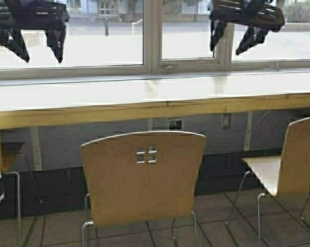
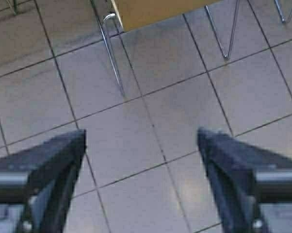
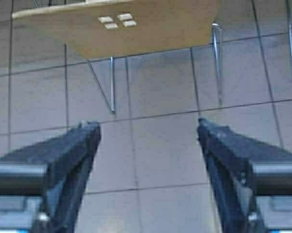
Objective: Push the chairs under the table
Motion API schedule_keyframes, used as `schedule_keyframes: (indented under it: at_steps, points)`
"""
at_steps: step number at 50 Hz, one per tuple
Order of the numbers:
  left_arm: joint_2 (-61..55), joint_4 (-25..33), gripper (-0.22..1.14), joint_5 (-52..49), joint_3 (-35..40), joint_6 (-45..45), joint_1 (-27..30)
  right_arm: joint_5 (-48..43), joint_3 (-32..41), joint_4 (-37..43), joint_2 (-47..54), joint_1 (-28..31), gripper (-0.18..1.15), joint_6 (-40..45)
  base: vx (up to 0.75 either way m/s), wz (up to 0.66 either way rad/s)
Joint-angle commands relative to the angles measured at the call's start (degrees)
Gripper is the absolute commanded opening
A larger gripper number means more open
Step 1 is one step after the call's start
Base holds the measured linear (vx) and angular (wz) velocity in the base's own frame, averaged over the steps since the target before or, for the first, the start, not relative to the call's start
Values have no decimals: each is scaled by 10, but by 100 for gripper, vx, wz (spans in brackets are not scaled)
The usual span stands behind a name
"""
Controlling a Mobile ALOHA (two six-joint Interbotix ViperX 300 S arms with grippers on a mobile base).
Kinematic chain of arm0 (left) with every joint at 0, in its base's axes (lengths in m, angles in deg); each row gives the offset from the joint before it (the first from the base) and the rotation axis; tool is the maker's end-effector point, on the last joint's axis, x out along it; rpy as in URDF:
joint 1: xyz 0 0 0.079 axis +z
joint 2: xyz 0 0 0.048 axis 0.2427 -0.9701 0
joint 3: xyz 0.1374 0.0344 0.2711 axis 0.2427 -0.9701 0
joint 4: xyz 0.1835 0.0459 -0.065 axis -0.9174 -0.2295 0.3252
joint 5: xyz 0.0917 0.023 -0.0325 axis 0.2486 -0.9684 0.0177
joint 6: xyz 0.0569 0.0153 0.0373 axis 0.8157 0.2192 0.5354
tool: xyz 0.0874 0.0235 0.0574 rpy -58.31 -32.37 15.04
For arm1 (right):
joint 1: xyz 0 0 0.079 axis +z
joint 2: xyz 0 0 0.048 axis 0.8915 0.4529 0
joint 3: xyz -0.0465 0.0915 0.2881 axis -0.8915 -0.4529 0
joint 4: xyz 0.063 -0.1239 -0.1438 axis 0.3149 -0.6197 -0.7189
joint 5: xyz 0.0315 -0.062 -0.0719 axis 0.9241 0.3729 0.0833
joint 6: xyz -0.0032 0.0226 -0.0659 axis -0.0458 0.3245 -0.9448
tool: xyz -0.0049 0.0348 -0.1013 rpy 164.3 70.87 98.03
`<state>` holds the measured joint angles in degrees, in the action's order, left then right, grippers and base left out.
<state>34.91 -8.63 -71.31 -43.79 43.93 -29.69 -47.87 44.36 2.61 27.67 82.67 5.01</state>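
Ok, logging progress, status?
Left gripper and right gripper open, raised, empty. Centre chair still out from table. Nothing blocking.

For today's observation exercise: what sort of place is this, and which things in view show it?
Probably a café or canteen seating area. A long window-side counter table runs under large windows, plywood chairs stand along it, and the floor is tiled.

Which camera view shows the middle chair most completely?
The high view: the middle chair shows its whole back, cut-outs and upper legs. The right wrist view shows its back and legs from above; the left wrist view only a corner and legs.
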Motion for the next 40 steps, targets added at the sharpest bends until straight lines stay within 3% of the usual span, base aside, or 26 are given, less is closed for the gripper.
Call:
schedule_keyframes:
  at_steps: [1, 7, 19, 34, 40]
  points:
    - [0, 35, 99, 14, 1, -37, 0, -14, 13, 69, 10, -1, 94, 4, 29, 2]
    - [-6, 97, 99, 38, -17, -84, 0, -18, 9, 165, 31, -1, 94, 7, 30, 0]
    - [-97, 300, 99, 119, -38, -152, -4, -18, -7, 339, 76, -1, 94, 9, 28, -4]
    - [-265, 550, 99, 240, -16, -158, -54, -99, 11, 459, 170, -1, 94, 9, 21, -1]
    - [-336, 599, 99, 251, 42, -159, -95, -104, 33, 491, 229, 1, 94, 9, 14, 2]
